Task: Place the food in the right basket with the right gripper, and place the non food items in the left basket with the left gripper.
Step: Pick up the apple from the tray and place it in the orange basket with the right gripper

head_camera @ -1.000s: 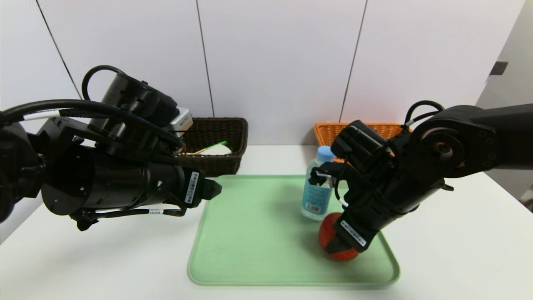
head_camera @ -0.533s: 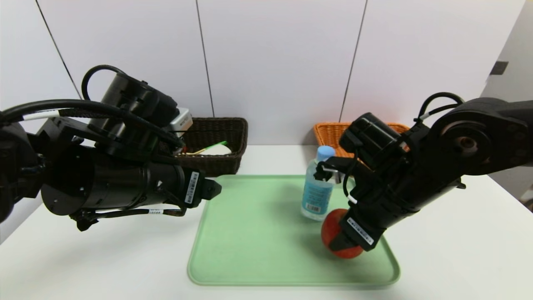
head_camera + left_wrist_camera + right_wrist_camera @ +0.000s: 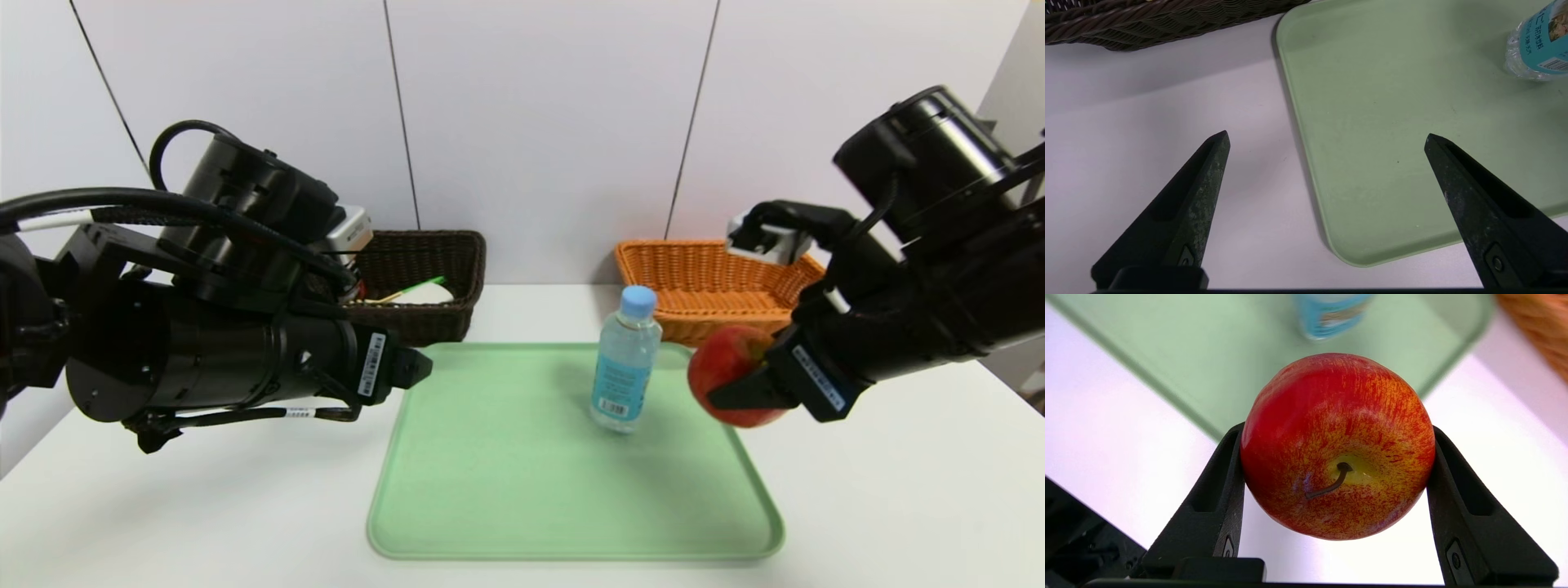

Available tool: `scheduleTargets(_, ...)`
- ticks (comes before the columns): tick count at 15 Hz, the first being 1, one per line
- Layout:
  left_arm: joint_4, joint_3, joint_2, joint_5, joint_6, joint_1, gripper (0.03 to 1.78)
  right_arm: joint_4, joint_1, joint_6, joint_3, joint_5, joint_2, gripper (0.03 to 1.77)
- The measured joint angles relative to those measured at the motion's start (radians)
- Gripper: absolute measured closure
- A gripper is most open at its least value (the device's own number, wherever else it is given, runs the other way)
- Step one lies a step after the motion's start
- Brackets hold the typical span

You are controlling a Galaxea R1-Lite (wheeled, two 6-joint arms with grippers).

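1. The right gripper [image 3: 1335, 457] is clamping the apple [image 3: 1337, 445] between its two black fingers, one on each side of the fruit's widest part, and is holding it in the air above the near right edge of the green tray [image 3: 506, 523].
2. The apple is round, so it is showing no real long axis; its stem end is facing back toward the wrist camera, with the curved brown stem [image 3: 1331, 484] lying across the yellow dimple.
3. A likely risk: the fingers are touching a smooth, curved skin at only two narrow spots, so the apple may be prone to rolling or slipping out during a quick swing.
4. The water bottle [image 3: 624, 359] is standing upright on the tray just beside the held apple, cap pointing up; a sideways drift could knock it over.
5. The orange basket [image 3: 694, 273] is waiting behind the apple, near the wall; a low carry could clip its rim.
6. The left gripper [image 3: 1327, 139] is hanging wide apart and holding nothing, over the tray's left edge, near the dark basket [image 3: 424, 269].
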Motion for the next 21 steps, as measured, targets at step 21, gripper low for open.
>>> scheduleTargets(21,0.000,0.001,-0.008,-0.005,-0.004,-0.002,0.12,-0.579,-0.362,0.066,-0.321,-0.040,0.463,0.58)
